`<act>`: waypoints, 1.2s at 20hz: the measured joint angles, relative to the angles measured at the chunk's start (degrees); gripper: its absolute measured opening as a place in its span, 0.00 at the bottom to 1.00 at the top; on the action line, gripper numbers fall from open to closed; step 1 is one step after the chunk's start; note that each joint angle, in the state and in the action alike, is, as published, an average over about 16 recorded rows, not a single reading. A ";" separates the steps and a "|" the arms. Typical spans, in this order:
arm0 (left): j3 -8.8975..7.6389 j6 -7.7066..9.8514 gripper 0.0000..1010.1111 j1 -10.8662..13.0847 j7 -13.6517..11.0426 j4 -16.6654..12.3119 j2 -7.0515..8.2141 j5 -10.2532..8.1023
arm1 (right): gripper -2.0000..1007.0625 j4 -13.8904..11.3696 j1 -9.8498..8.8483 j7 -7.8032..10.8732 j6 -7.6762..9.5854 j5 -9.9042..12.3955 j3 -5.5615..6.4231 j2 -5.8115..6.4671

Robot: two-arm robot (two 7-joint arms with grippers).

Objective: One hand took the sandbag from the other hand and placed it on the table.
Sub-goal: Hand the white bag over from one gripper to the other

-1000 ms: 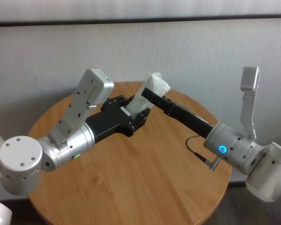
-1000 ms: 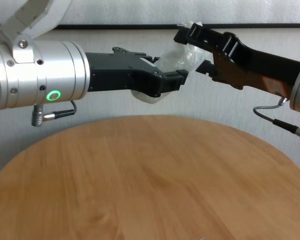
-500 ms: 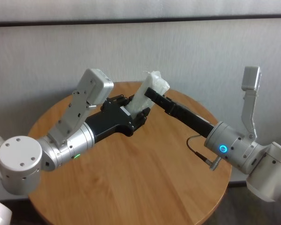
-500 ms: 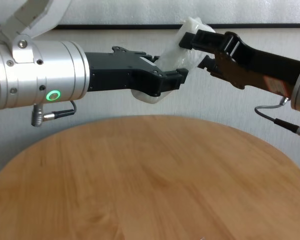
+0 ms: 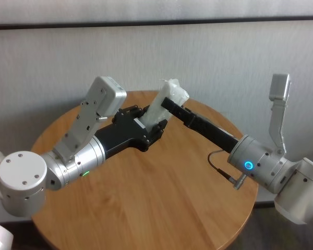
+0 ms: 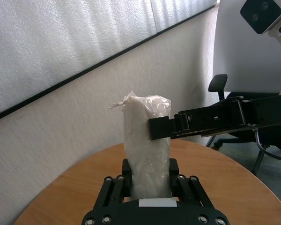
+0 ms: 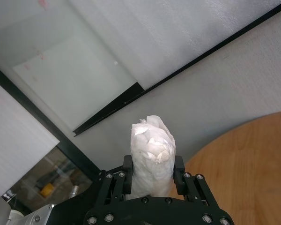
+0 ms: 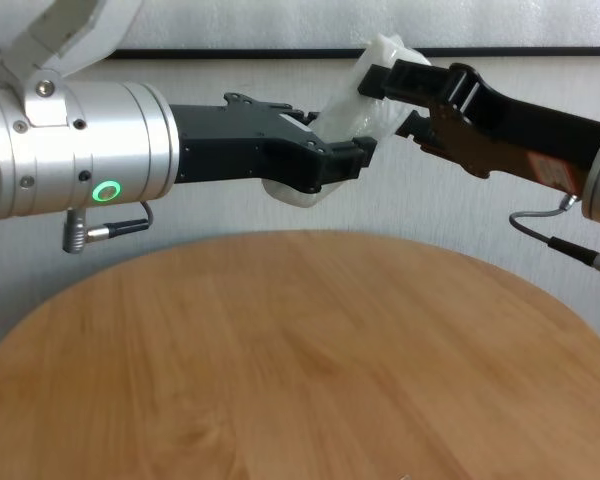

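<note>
The white crinkled sandbag [image 5: 166, 101] hangs in the air above the far part of the round wooden table [image 5: 161, 198], held at both ends. My left gripper [image 5: 154, 128], with the green ring, is shut on its lower end; its fingers flank the bag in the left wrist view [image 6: 145, 154]. My right gripper [image 5: 170, 105], with the blue ring, is shut on its upper end, as the right wrist view shows [image 7: 152, 157]. In the chest view the bag [image 8: 365, 95] spans between the left gripper [image 8: 348, 160] and the right gripper [image 8: 398, 92].
A grey wall stands right behind the table [image 8: 300, 350]. Both forearms reach over the tabletop from either side. A black office chair [image 6: 221, 86] stands on the floor beyond the table's edge.
One second ago my right gripper's fingers were apart around the bag's upper end; they have closed on it and the bag's top stands straighter. Neither arm has moved in the last half second.
</note>
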 joint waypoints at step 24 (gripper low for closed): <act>0.00 0.00 0.48 -0.01 0.01 0.00 0.00 0.00 | 0.49 0.11 0.17 -0.07 -0.34 0.94 -0.54 0.23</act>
